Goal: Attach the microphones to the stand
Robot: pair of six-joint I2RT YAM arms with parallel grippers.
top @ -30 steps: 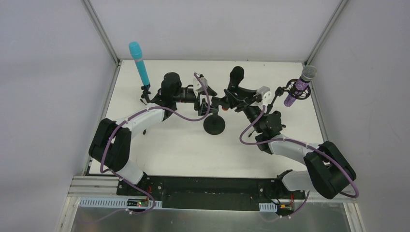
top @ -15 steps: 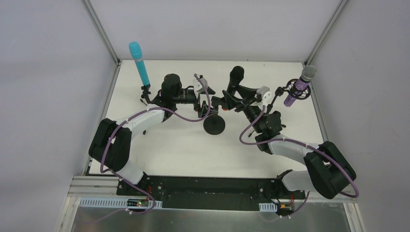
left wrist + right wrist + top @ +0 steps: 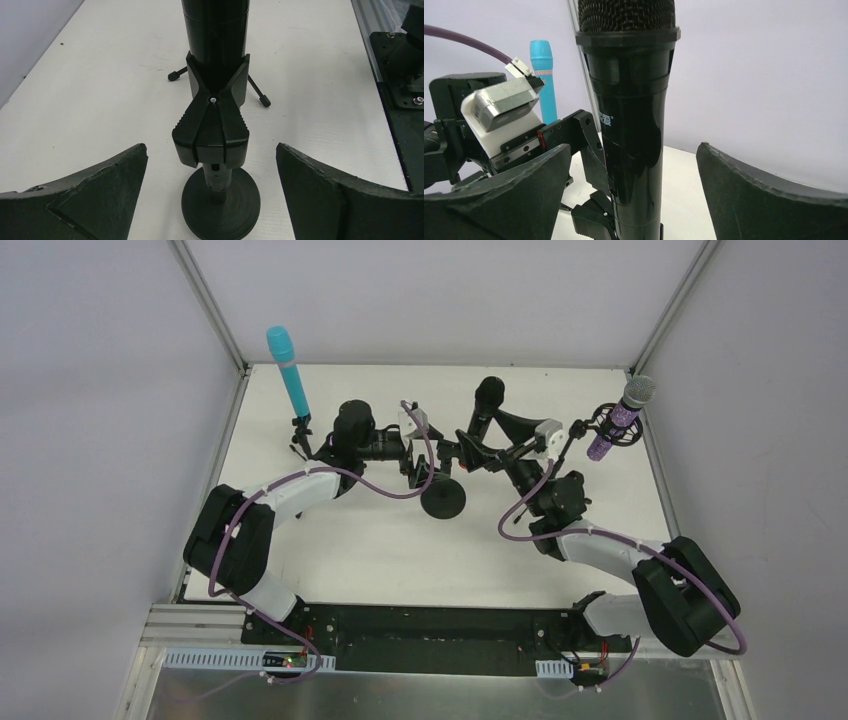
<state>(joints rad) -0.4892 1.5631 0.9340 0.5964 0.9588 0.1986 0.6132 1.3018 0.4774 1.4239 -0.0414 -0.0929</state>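
Inside the wide-open right gripper (image 3: 632,146) and left gripper (image 3: 210,150) alike, the clipped black microphone (image 3: 631,100) stands untouched.

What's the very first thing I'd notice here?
Probably the bright turquoise microphone, standing at the far left corner. Next comes the glittery purple microphone at the far right. In the middle, a black microphone sits in a clip, between the open left gripper and right gripper.

Small white print (image 3: 604,120) on the black microphone (image 3: 634,150), too blurred to read
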